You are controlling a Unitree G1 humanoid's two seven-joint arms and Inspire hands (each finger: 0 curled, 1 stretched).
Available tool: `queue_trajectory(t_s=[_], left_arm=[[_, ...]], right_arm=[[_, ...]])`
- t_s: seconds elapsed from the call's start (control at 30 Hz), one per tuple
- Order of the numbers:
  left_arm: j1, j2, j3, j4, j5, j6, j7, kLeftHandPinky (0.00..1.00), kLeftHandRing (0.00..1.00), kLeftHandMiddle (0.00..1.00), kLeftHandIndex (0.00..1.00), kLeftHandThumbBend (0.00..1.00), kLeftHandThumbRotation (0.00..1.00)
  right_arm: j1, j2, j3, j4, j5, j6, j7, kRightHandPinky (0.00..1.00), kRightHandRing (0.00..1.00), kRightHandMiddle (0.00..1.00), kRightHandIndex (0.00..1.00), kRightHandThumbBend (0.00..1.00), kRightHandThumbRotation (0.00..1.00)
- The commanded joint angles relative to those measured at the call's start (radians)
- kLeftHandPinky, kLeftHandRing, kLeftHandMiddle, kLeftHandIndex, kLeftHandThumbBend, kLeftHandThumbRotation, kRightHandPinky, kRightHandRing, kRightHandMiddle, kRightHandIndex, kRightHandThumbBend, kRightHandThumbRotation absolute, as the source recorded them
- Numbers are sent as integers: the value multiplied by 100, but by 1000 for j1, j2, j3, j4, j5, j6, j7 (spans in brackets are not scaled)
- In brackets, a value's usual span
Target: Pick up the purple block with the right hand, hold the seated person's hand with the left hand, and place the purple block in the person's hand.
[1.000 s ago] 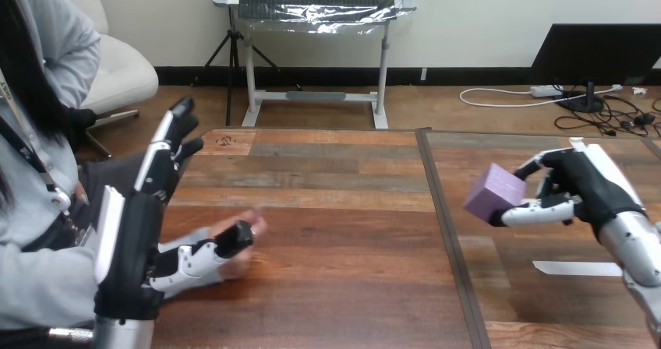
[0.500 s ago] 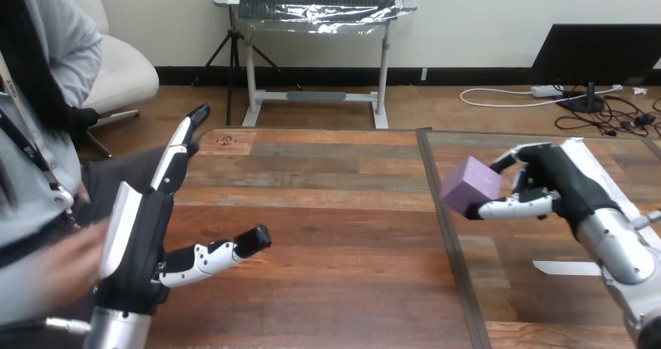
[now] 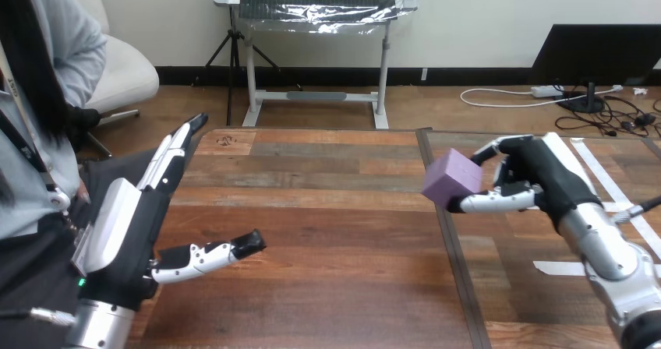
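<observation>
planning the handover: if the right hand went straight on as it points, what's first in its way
Free over the table; the purple block in the right hand would likely reach the open left hand first; depth unclear.

The black-and-white right hand (image 3: 546,179) hid the far side of the small purple block (image 3: 451,179).

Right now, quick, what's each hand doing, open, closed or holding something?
Left hand: open, holding nothing.
Right hand: closed on the purple block.

Silver forearms (image 3: 616,265), black robot hands (image 3: 134,249), white shells (image 3: 107,226)
</observation>
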Motion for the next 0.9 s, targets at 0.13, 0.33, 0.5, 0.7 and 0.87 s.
queue_trajectory(t_s=[0.13, 0.33, 0.5, 0.7, 0.87], left_arm=[[-65, 82, -52, -25, 25, 37, 25, 92, 96, 94, 96, 100, 54], [-78, 120, -76, -12, 27, 74, 9, 92, 96, 94, 95, 100, 48], [-86, 156, -98, -4, 45, 96, 15, 92, 96, 94, 95, 100, 43], [-99, 185, -122, 16, 51, 114, 25, 92, 95, 94, 94, 100, 41], [-111, 206, -138, 38, 72, 123, 59, 90, 94, 93, 93, 100, 44]], right_arm=[[-38, 39, -32, -78, 36, -28, 13, 4, 8, 12, 11, 57, 0], [-31, 55, -28, -96, 35, -28, 7, 4, 8, 12, 11, 56, 0], [-22, 69, -32, -119, 46, -31, 17, 4, 8, 12, 11, 56, 0], [-14, 82, -32, -133, 55, -29, 23, 4, 8, 12, 11, 56, 0], [-10, 86, -30, -127, 55, -43, 25, 4, 8, 12, 11, 56, 0]])
